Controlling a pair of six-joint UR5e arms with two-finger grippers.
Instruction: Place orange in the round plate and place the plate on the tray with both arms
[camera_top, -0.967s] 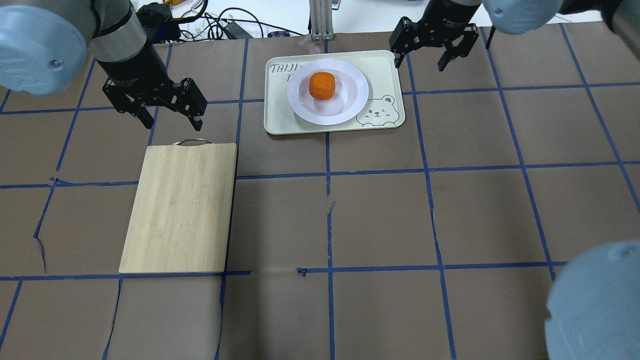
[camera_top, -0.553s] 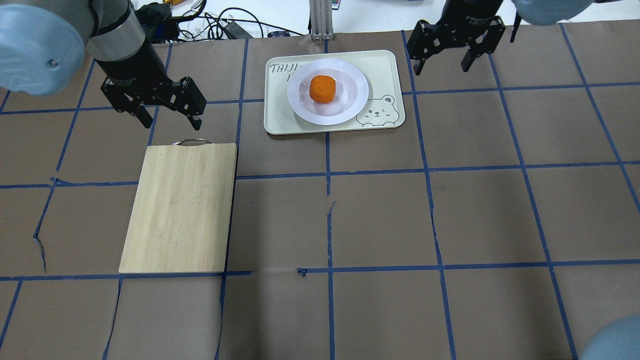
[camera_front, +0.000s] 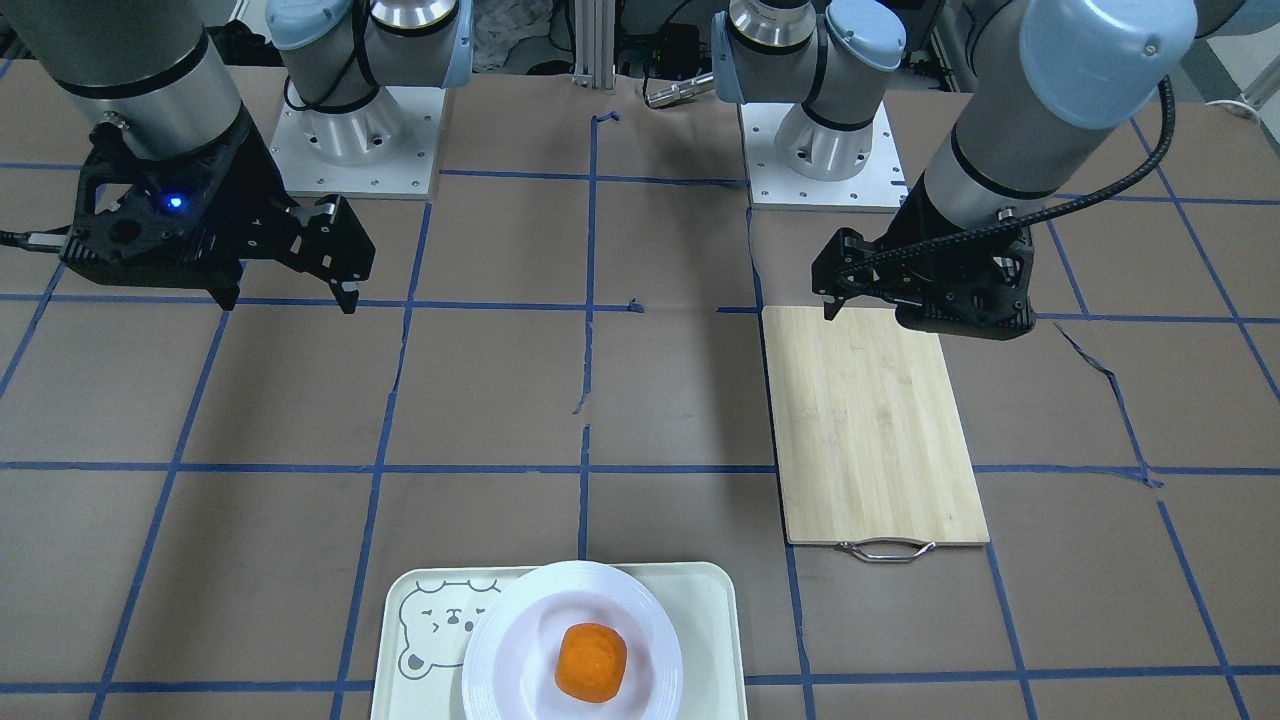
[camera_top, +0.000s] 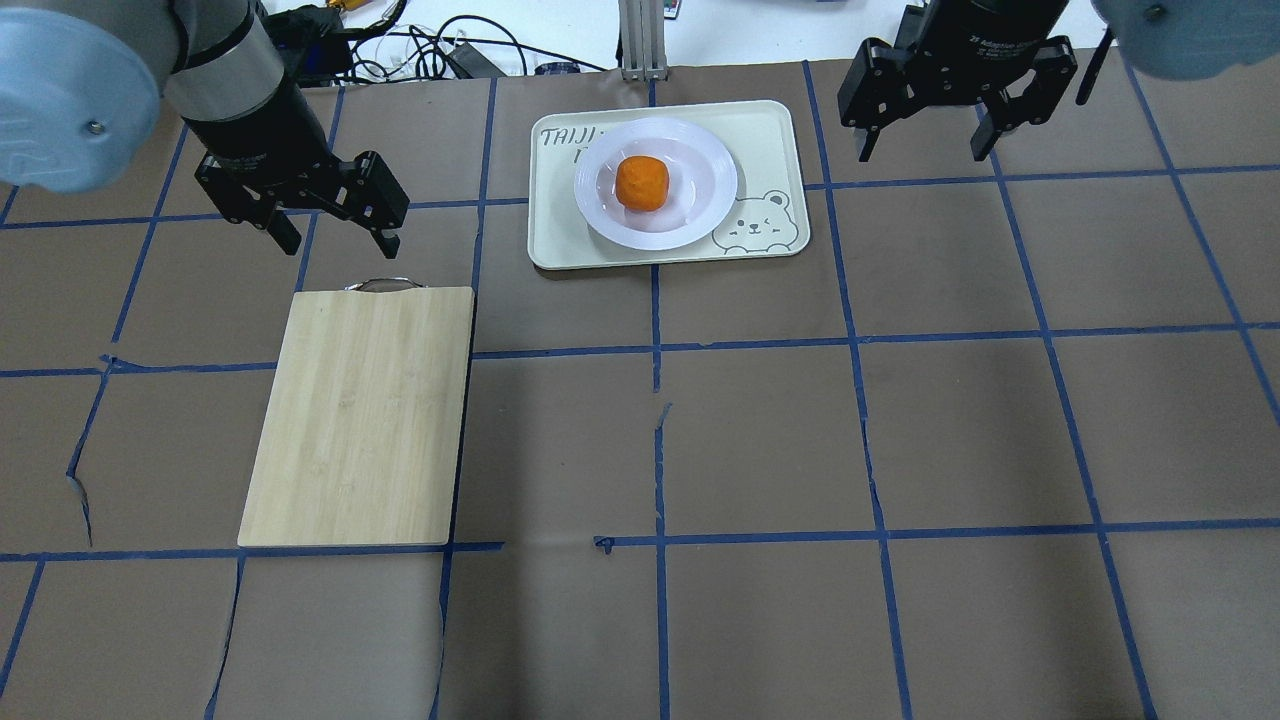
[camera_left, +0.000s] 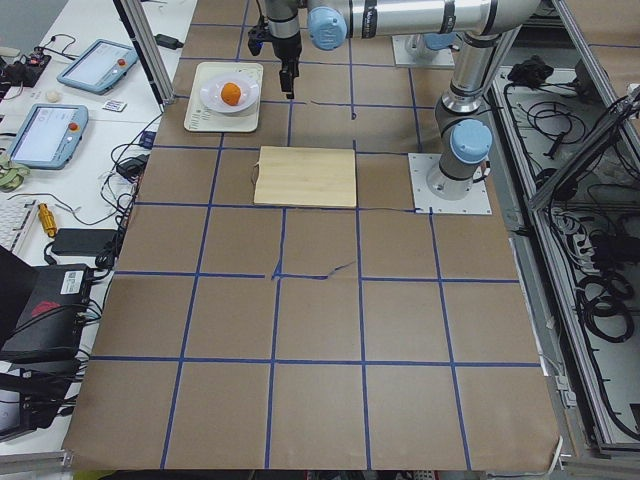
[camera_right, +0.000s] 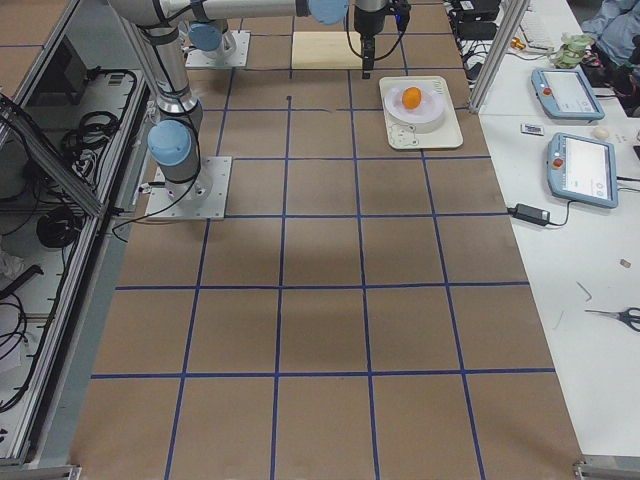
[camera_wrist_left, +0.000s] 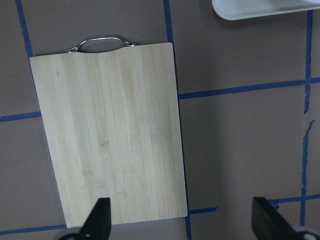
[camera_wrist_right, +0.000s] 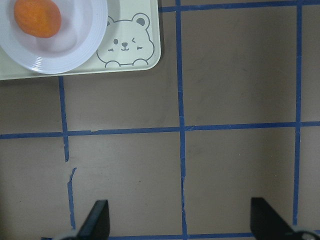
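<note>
The orange (camera_top: 642, 182) lies in the well of the round plate (camera_top: 712, 205), and the plate rests on the tray (camera_top: 770, 135) at the far middle of the table. My right gripper (camera_top: 921, 150) hangs open and empty to the right of the tray, clear of it. In its wrist view the orange (camera_wrist_right: 37, 17), the plate (camera_wrist_right: 85, 50) and the tray (camera_wrist_right: 150, 55) sit at the top left. My left gripper (camera_top: 338, 240) is open and empty, left of the tray, above the far end of the cutting board. The front view shows the orange (camera_front: 591, 662) on the plate (camera_front: 500, 650).
A bamboo cutting board (camera_top: 360, 415) with a metal handle (camera_top: 382, 285) lies at the left. Cables (camera_top: 430, 45) and an aluminium post (camera_top: 640, 35) stand beyond the table's far edge. Blue tape lines cross the brown table cover (camera_top: 950, 430).
My right gripper has moved to the right, away from the tray. The left gripper has hardly moved. The orange has shifted slightly toward the near side of the plate; plate and tray have not moved.
</note>
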